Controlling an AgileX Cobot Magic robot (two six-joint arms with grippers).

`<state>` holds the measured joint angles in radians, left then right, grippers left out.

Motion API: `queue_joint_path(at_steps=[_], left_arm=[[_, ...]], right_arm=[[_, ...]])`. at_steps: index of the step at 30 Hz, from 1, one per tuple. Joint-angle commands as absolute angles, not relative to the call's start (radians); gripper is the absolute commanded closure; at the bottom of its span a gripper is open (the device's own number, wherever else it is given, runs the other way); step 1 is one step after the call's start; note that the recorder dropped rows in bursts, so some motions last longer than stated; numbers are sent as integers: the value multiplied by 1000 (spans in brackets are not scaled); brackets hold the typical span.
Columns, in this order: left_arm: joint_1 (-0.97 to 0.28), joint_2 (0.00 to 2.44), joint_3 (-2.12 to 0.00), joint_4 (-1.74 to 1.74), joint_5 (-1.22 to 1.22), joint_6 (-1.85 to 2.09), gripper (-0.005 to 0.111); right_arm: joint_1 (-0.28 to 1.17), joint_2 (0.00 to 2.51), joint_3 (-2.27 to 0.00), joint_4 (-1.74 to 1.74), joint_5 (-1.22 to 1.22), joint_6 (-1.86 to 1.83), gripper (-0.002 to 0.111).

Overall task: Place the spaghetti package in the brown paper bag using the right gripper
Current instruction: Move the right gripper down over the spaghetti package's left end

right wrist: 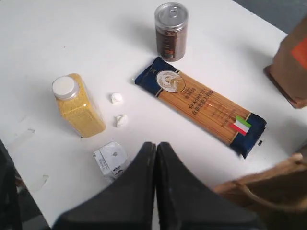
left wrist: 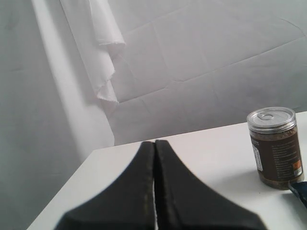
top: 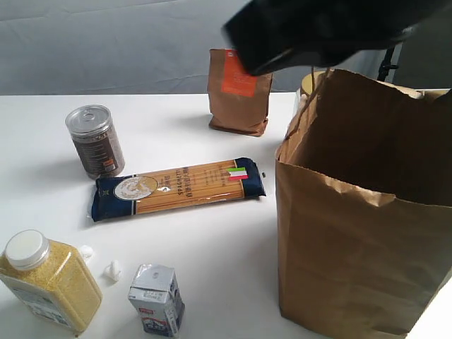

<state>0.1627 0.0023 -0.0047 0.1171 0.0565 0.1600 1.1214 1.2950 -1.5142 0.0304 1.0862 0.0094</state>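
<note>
Our right gripper [right wrist: 155, 147], in the right wrist view, hangs above the table [right wrist: 57, 28] with its fingers pressed together and nothing held. The spaghetti package [right wrist: 201, 105] lies flat below, one navy end near the brown paper bag [right wrist: 268, 191]. We judge the package light, stiff lengthwise yet brittle, with slick film, so we would pinch it across the narrow middle. From the exterior view we gain what the wrist lacks: the bag stands upright, mouth open, just beside the package, while the arm is only a dark blur. Our left wrist view shows the left gripper [left wrist: 154, 146] closed and empty, with a tin [left wrist: 274, 146] standing nearby.
</note>
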Motion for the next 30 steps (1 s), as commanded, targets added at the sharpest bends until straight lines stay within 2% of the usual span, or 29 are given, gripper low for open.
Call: queue_joint_path(at_steps=[1, 6, 10, 13, 17, 19, 30], left_arm=[[165, 0, 0, 113, 52, 156, 107], [165, 0, 0, 113, 52, 156, 107], [165, 0, 0, 113, 52, 156, 107], [165, 0, 0, 113, 52, 156, 107], [165, 0, 0, 113, 52, 156, 107], [165, 0, 0, 113, 52, 156, 107], [165, 0, 0, 113, 52, 156, 107]], right_arm=[[1211, 1472, -1644, -86, 1155, -25, 108], [1237, 1698, -1822, -86, 1221, -189, 108], [1237, 1848, -1945, -115, 1221, -314, 91], [1235, 1936, -1995, -128, 1221, -370, 66], [1214, 2022, -2014, -147, 1215, -400, 21], [1200, 2064, -2014, -164, 1203, -451, 10], [1127, 2313, -2014, -153, 977, -567, 9]])
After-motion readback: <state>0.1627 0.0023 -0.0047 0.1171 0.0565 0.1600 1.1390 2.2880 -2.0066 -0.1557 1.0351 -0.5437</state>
